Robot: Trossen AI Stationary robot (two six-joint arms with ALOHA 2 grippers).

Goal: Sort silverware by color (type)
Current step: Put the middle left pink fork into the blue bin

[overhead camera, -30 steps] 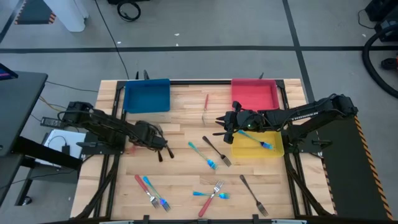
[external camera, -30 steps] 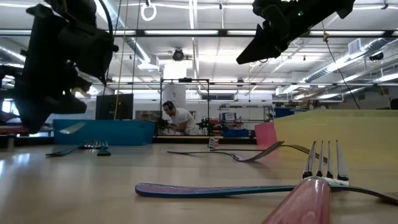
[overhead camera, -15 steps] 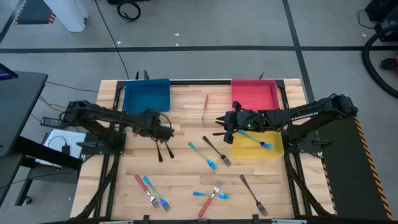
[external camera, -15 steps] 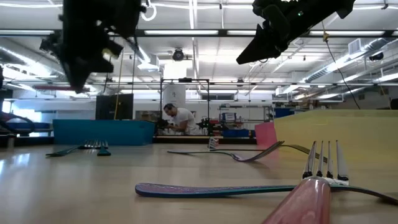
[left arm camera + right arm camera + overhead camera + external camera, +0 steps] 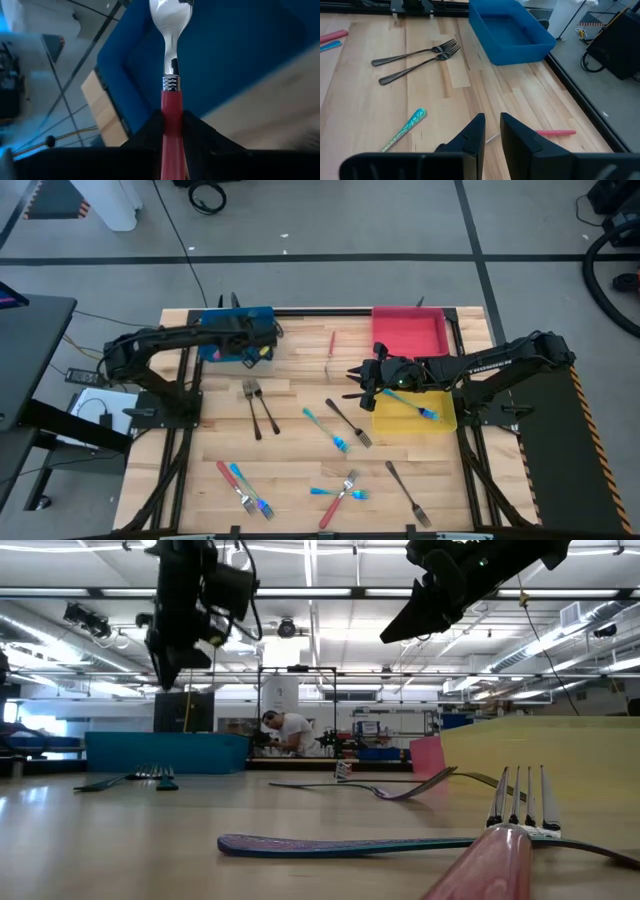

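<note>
Silverware is lying scattered over the wooden table [image 5: 300, 395], and one red-handled spoon [image 5: 170, 102] is being held over the blue tray [image 5: 236, 335] at the table's far left corner. Red tray [image 5: 408, 332] and yellow tray [image 5: 412, 412] are sitting on the right side, touching each other. Left gripper [image 5: 252, 345] is clamping the red handle between its fingers [image 5: 145, 135], metal end pointing out over the tray. Right gripper [image 5: 362, 383] is hovering just beside the yellow tray, holding nothing, fingers [image 5: 475, 132] nearly together with a thin gap between them.

Judgement: step in hand is dropping this spoon into a tray. Blue looks like the wrong match for a red handle, so carrying it across to the red tray would sort better; lowering inside the rim before releasing should stop it bouncing out.

Trays are smooth plastic, rectangular, with raised walls. Two dark metal forks [image 5: 258, 405] are lying side by side, slim and shiny. Red handle looks glossy, with a ribbed metal collar. A teal fork [image 5: 404, 129] has a speckled handle.
</note>
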